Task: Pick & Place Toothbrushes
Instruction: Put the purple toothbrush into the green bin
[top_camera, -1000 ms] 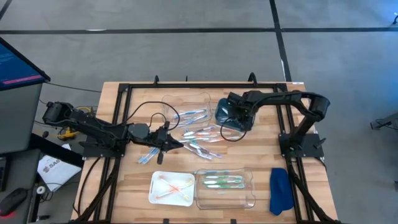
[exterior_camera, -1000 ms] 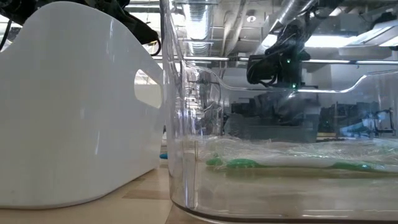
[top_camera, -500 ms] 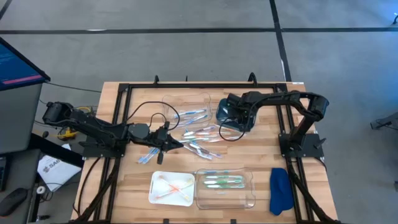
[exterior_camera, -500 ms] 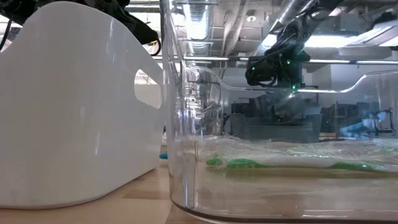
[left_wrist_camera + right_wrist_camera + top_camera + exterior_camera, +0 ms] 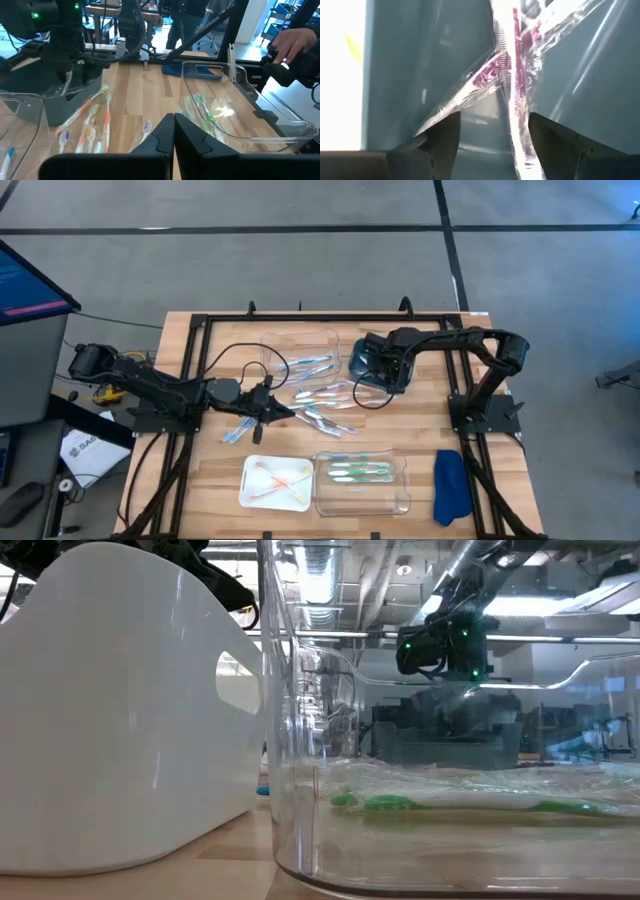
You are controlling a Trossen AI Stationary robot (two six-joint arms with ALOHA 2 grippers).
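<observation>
Working over the slatted wooden table [image 5: 200,470], largest items first. Clear plastic tray [image 5: 400,492] at near centre holds green toothbrushes [image 5: 360,472]; white tray [image 5: 252,498] left of it holds orange-pink ones. Dark blue-grey bin [image 5: 352,363] sits far right of centre. My right gripper [image 5: 492,132] hangs over that bin, fingers spread apart, with wrapped pink-bristled toothbrushes [image 5: 512,75] lying in the bin just beyond the tips. My left gripper [image 5: 174,131] is clenched empty, raised near loose wrapped toothbrushes [image 5: 325,402] mid-table.
</observation>
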